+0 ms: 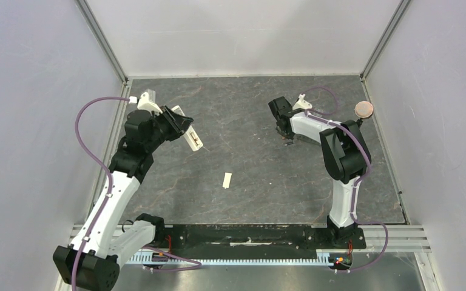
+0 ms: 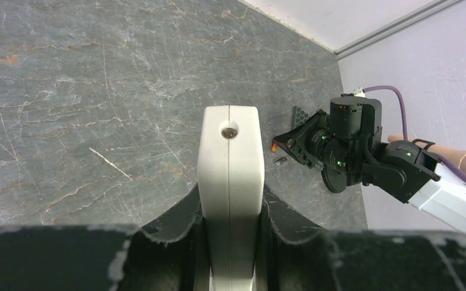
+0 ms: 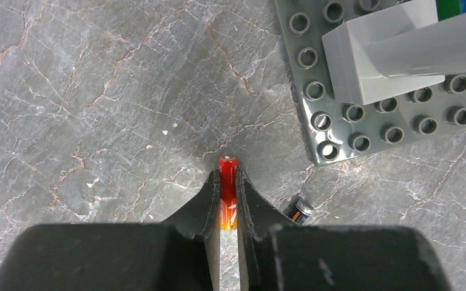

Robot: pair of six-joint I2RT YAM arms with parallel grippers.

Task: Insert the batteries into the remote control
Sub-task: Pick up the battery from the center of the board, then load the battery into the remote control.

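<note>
Remote control (image 2: 229,151): slim white plastic rectangle, clamped edge-on between the fingers of the left gripper (image 2: 230,203) and jutting forward past them, raised off the grey marbled table (image 1: 261,194). Its battery bay is not visible.

Red battery (image 3: 228,165): tiny thin red cylinder, pinched lengthwise by the right gripper (image 3: 228,188), whose jaws are closed against its sides; only its tip shows beyond the fingertips. I cannot tell whether it is off the table.

Dark battery (image 3: 300,210): short black cylinder lying loose on the table just to the right of the right gripper's fingers, not touching them.

Cover piece (image 1: 227,180): small flat white rectangle lying on the table between the two grippers and nearer the arm bases.

Studded plate (image 3: 334,136): dark grey, ahead and right of the right gripper, carrying a pale grey block (image 3: 376,54).

Progress, as judged: early. One battery gripped, neither loaded; both insertions and the cover remain.
</note>
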